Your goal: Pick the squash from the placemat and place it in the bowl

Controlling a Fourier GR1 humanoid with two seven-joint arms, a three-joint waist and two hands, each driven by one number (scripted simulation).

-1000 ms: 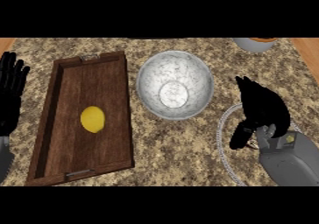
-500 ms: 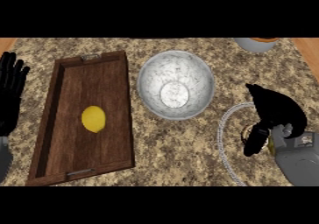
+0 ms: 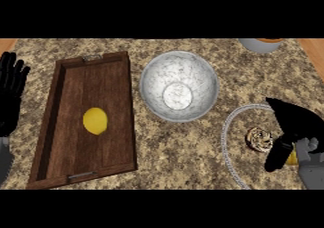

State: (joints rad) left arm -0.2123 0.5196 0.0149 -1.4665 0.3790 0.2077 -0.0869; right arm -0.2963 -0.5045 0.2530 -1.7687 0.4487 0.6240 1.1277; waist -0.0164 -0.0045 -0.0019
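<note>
At lower right, the right robot hand (image 3: 295,133) hovers over the squash (image 3: 293,156) on the placemat (image 3: 233,133); the left robot hand (image 3: 7,95) rests released at left.

A granite-patterned counter (image 3: 191,147) fills the view. At the left lies a dark wooden tray (image 3: 112,151) with a yellow, oval object (image 3: 95,121) resting on its floor. Just right of the tray sits a grey marbled bowl (image 3: 158,80). At the lower right is a round placemat (image 3: 232,133) with a pale edge, and on it a small brown speckled item (image 3: 258,138). The right hand (image 3: 297,127) hangs over the placemat, fingers curled downward, with a sliver of yellow (image 3: 293,157) showing just beneath it. The left hand (image 3: 7,95) rests open at the left edge, fingers up. A pale cup (image 3: 260,44) stands at the top right.
</note>
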